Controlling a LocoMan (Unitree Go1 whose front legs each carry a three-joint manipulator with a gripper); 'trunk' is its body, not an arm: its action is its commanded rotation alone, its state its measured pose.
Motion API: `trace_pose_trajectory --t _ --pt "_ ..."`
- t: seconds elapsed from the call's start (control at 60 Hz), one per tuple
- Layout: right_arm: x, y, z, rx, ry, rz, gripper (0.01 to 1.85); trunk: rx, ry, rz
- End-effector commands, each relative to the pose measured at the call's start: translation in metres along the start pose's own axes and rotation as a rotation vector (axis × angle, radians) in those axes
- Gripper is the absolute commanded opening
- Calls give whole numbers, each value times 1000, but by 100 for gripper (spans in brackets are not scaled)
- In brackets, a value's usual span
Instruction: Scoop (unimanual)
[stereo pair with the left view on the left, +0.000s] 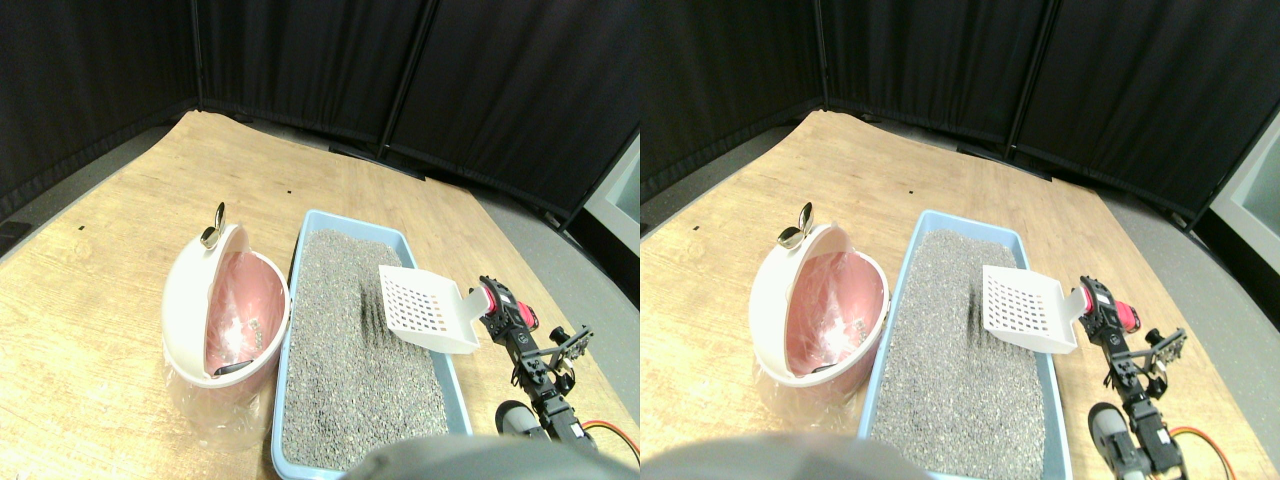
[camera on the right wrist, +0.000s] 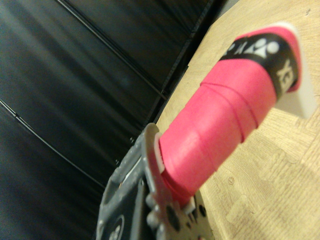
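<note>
Scoop (stereo pair with the left view on the left: 428, 308) above litter tray (stereo pair with the left view on the left: 300, 262) – right rim, tool-held (stereo pair with the left view on the left: 497, 305)

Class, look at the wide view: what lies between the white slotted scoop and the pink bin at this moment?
In the stereo pair view, grey litter and the blue tray's left wall lie between the scoop and the pink bin. Dark rake marks furrow the litter beside the scoop.

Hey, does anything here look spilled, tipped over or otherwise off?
Nothing looks spilled: the litter stays inside the blue tray. The pink bin stands upright with its lid open, likely on purpose to catch scoops. The white scoop sits tilted above the litter, with dark drag furrows beside it.
</note>
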Motion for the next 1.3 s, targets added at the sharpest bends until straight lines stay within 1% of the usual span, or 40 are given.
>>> trace_pose_trajectory --t 0.017,0.183,0.25,0.4,0.417,0.467,0.483,0.533,0.6,0.717,0.733,0.85,0.883,0.967,1.05,1.083,1.167,1.183,1.267,1.3 --pt "5 2 2 32 -56 22 6 1 -23 0" --pt "8 6 -4 58 -23 25 6 -4 -25 4" --pt "9 8 -6 61 -16 23 6 -7 -22 10" --pt "12 12 -12 64 2 32 6 -12 -21 14" --pt "12 13 -13 67 5 30 6 -17 -19 21" --pt "13 14 -16 65 13 31 6 -17 -19 21" --pt "13 14 -18 64 16 36 6 -22 -17 25" --pt "14 14 -20 68 29 32 6 -22 -17 25" --pt "15 15 -24 70 45 37 6 -29 -12 31" --pt "17 17 -31 79 65 50 6 -35 -13 36" --pt "17 17 -31 79 65 50 6 -37 -11 39" --pt "17 18 -39 80 84 39 6 -41 -6 42" --pt "16 18 -41 78 103 22 6 -41 -6 42" --pt "16 15 -45 68 117 -4 6 -42 -5 46" --pt "16 14 -46 53 128 -5 6 -45 -5 49" --pt "16 13 -46 57 147 -21 6 -45 -5 49" --pt "17 12 -46 49 171 -23 6 -46 -5 50" --pt "17 12 -44 33 195 -33 6 -47 -6 52" --pt "18 13 -42 16 218 -25 6 -49 -7 53" --pt "19 14 -39 -6 242 -28 6 -52 -11 54"
